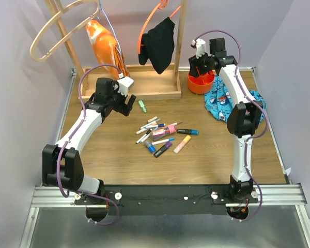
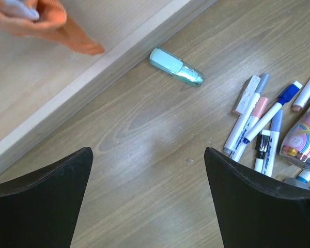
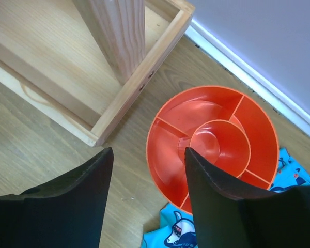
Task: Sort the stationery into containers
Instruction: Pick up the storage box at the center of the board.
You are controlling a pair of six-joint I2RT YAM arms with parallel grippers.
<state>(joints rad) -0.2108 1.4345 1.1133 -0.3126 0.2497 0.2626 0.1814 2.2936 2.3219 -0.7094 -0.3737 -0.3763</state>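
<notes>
Silver aluminium rail (image 1: 284, 195) fronts a wood-grain bench (image 1: 108, 155) between lilac walls (image 1: 20, 103); scattered pens and markers (image 1: 163, 135) at centre, round orange plastic tub (image 1: 202, 88) at one o'clock; both arms' jaws apart.

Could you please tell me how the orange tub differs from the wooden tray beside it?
The orange tub is round; the wooden tray is rectangular. The tub is glossy orange with inner dividers around a central cup; the tray is pale bare wood, with an upright post standing in it. Both are low-walled and sit on the table near the far wall.
</notes>
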